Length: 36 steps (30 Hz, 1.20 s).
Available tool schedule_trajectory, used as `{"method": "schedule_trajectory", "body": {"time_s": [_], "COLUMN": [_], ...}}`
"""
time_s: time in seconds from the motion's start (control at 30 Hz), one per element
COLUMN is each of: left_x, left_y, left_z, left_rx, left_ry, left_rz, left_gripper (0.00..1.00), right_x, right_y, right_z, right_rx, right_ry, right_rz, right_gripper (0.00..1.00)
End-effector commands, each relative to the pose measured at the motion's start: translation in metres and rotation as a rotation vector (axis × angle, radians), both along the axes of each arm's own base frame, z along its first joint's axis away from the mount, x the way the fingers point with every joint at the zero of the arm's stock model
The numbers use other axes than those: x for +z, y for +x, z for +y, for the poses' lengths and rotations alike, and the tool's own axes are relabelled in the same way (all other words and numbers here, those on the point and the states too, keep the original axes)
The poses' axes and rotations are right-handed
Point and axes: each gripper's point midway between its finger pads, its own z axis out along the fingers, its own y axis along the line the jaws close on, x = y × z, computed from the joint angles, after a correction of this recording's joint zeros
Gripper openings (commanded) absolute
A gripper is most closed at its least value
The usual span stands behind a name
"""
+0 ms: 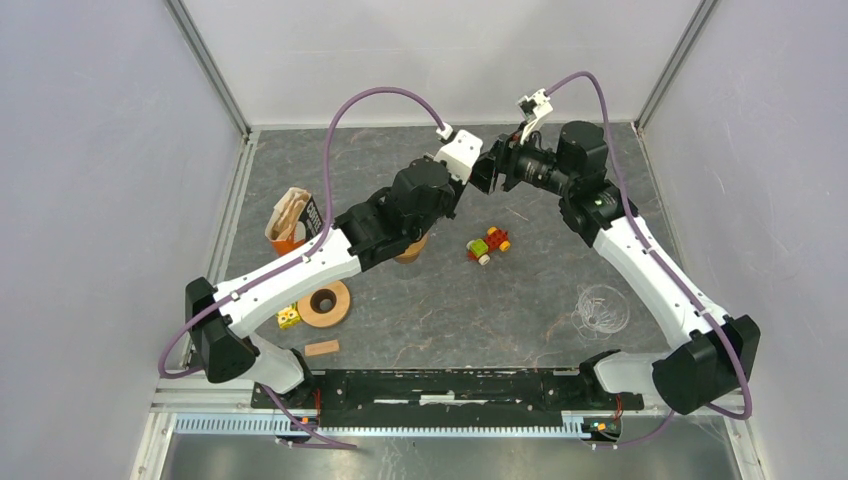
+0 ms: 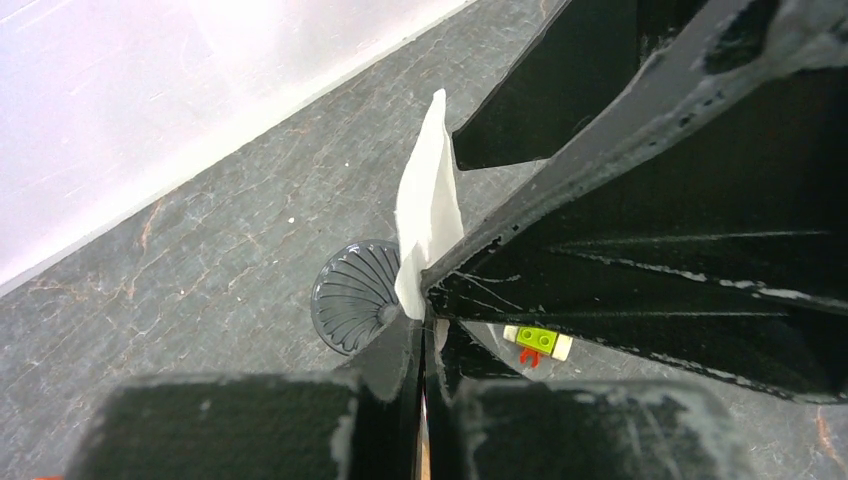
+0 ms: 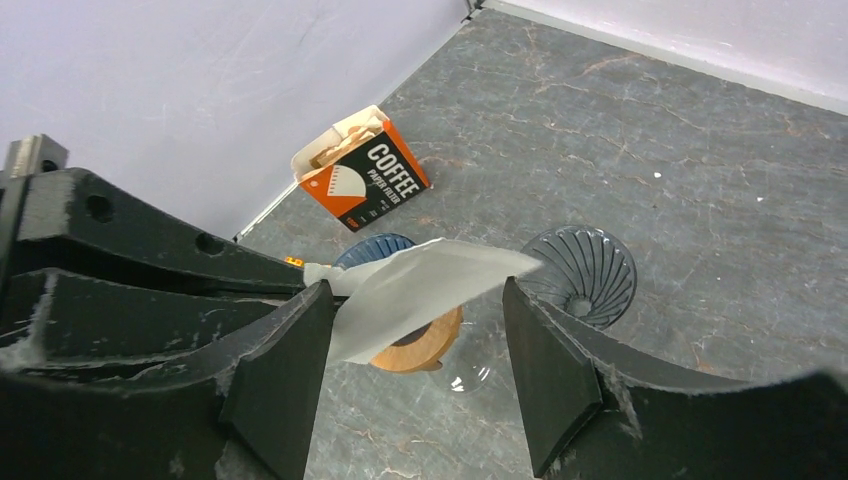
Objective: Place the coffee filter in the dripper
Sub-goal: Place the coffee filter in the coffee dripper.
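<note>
The thin white paper coffee filter [image 2: 428, 200] is up in the air, over the dark grey stone-look table [image 1: 420, 320]. The left claw [image 2: 422, 340] is pressed together and pinches the paper at one end. The right claw [image 3: 415, 292] is spread wide, with one finger on each side of the paper, not squeezing it.

The paper is very light and floppy. It can bend, crumple or tear, so a soft pinch on the free end looks best.

The ribbed see-through glass dripper [image 3: 590, 270] sits on the table below, just beside a round wooden piece [image 3: 425, 350]. I think that is where the paper goes, but the view is too poor to be sure.

The two claws are very close and could bump. The orange coffee filter box [image 3: 360, 172] is well apart, so there is room to go down.
</note>
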Motion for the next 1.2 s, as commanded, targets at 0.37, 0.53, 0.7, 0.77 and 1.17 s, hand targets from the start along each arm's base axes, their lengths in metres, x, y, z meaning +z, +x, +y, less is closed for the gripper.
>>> {"method": "schedule_trajectory", "body": {"time_s": [0.37,0.53,0.7,0.77,1.17], "left_x": [0.016,0.018,0.018,0.018,0.016], "left_y": [0.005,0.004,0.004,0.005,0.011], "left_z": [0.002,0.002,0.003,0.002,-0.003], "left_rx": [0.015,0.012,0.015,0.018,0.057], "left_ry": [-0.008,-0.012,-0.012,-0.02,-0.058], "left_rz": [-0.074,-0.078,-0.079,-0.077,-0.058], "left_gripper": [0.02,0.02,0.02,0.02,0.02], "right_x": [-0.003,0.001,0.001,0.0,-0.024], "right_y": [0.006,0.011,0.008,0.005,0.011], "right_z": [-0.01,-0.019,-0.02,-0.016,-0.014], "right_rx": [-0.051,-0.094,-0.092,-0.079,-0.147], "right_ry": [-0.045,-0.105,-0.131,-0.131,-0.219], "right_rz": [-0.06,-0.112,-0.144,-0.146,-0.124], "right_gripper": [0.57,0.53,0.52,0.52,0.58]}}
